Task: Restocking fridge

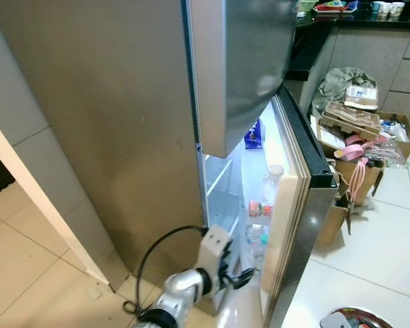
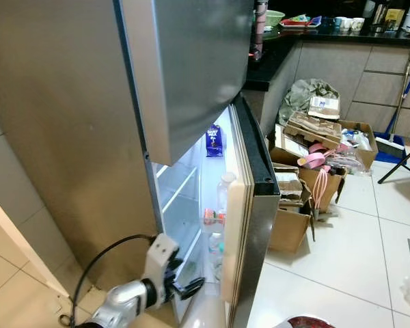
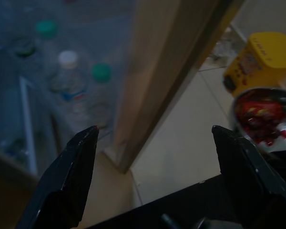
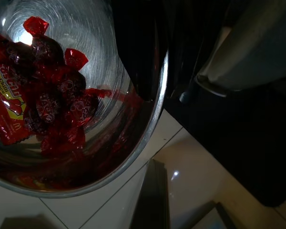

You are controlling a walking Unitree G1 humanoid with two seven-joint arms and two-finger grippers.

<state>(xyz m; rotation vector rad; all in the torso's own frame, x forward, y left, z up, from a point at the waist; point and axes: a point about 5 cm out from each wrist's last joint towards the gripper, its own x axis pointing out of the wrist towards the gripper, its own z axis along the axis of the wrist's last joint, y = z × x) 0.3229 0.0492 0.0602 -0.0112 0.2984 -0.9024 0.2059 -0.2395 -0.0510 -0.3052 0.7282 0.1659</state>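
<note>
The tall steel fridge has its lower door swung open and its upper door shut. The door shelves hold a blue carton, a white-capped bottle and water bottles. My left gripper is low at the opening beside the door's edge, open and holding nothing; its fingers stand wide apart. My right gripper is shut on the rim of a metal bowl, one finger inside it. Red wrapped sweets fill the bowl.
Cardboard boxes of clutter with pink hangers stand right of the open door. A dark counter runs along the back, a broom leaning on it. A white panel slants at left. A yellow box sits by the bowl.
</note>
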